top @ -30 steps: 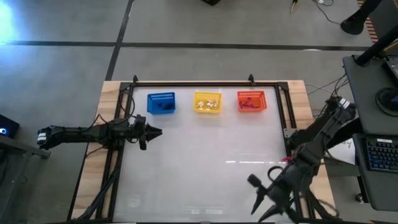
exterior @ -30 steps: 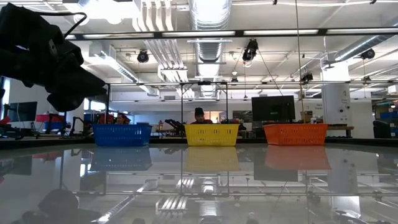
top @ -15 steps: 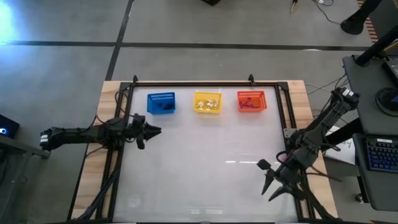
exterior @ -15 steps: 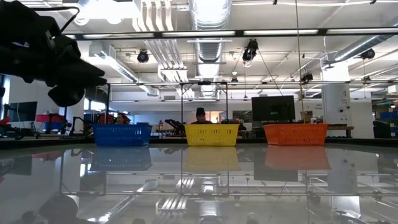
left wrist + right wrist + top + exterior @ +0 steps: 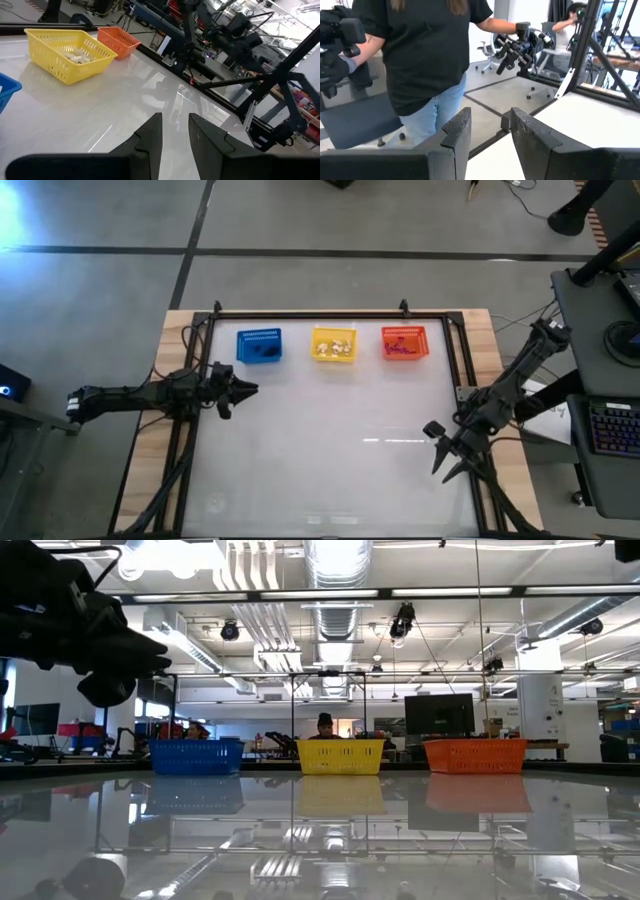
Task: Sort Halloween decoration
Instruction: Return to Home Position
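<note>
Three mesh baskets stand in a row at the table's far edge: blue (image 5: 259, 345), yellow (image 5: 334, 343) and orange-red (image 5: 404, 342). The Halloween decoration lies inside them: dark pieces (image 5: 266, 351) in the blue, white pieces (image 5: 75, 56) in the yellow, purple pieces (image 5: 400, 350) in the orange-red. My left gripper (image 5: 252, 390) hovers open at the table's left side, near the blue basket, pointing roughly level toward the right edge. It shows again (image 5: 175, 131) in the left wrist view. My right gripper (image 5: 437, 451) is open at the right edge with nothing between its fingers.
A black frame (image 5: 330, 313) runs round the glossy white tabletop (image 5: 330, 440), which lies bare between the two arms. A person in a black shirt (image 5: 425, 50) stands beyond the table's edge in the right wrist view. Another person (image 5: 322, 725) sits far behind the yellow basket.
My right gripper has drawn back from the near part of the table toward the right edge and has sunk lower, staying open. My left gripper has risen a little without leaving its place.
</note>
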